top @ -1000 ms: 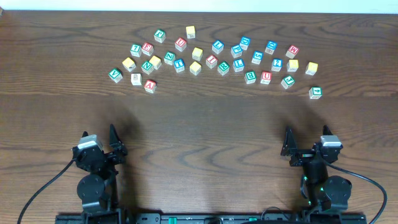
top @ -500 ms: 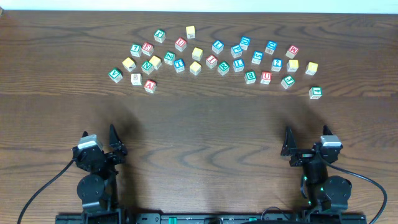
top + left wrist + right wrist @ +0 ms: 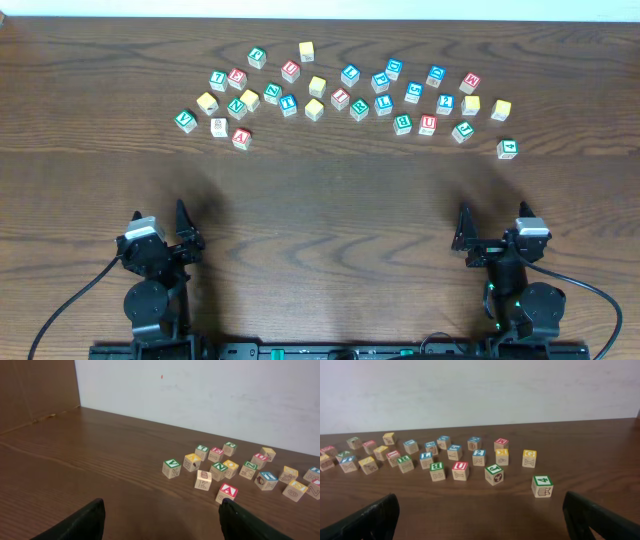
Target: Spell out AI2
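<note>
Across the far half of a dark wood-grain table (image 3: 320,200), lettered wooden cubes (image 3: 306,50) lie scattered in a loose band before a plain white wall (image 3: 200,395). The red "A" cube (image 3: 241,138) sits at the band's near-left edge. The red "I" cube (image 3: 340,99) lies mid-band, and the blue "2" cube (image 3: 445,103) is toward the right. The left gripper (image 3: 160,215) and right gripper (image 3: 492,225) rest by the near edge, well apart from the cubes, jaws spread and empty. A brown panel (image 3: 35,390) stands at the far left.

A dark wood-grain table (image 3: 320,200) runs back to a plain white wall (image 3: 200,400).
</note>
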You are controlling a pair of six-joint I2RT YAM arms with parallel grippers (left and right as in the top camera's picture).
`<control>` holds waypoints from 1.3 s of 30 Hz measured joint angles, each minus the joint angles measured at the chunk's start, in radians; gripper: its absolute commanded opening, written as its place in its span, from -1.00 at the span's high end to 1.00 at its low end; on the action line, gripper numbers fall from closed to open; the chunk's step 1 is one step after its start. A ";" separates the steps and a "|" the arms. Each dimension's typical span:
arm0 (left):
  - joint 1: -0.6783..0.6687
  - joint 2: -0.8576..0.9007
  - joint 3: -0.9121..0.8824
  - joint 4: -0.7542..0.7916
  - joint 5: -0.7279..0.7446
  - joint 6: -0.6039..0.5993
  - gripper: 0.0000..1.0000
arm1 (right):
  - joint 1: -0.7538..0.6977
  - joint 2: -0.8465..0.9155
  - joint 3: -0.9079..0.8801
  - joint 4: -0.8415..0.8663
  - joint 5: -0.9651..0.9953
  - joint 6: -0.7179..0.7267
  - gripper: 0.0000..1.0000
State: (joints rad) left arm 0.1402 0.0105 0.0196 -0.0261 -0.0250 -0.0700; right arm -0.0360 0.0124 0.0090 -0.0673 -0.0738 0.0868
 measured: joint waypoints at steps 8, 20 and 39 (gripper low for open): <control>0.000 0.000 0.000 0.000 0.000 0.000 -0.44 | 0.000 0.000 0.000 0.000 0.006 0.000 -0.99; 0.000 0.000 0.000 0.001 0.000 0.000 -0.44 | 0.000 0.000 0.000 0.024 0.048 -0.002 -0.98; 0.000 0.116 0.038 -0.045 -0.003 0.000 -0.44 | 0.000 0.006 0.003 0.076 0.044 -0.050 -0.98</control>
State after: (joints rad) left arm 0.1402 0.1261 0.0578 -0.0708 -0.0284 -0.0700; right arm -0.0360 0.0189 0.0124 0.0090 -0.0296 0.0372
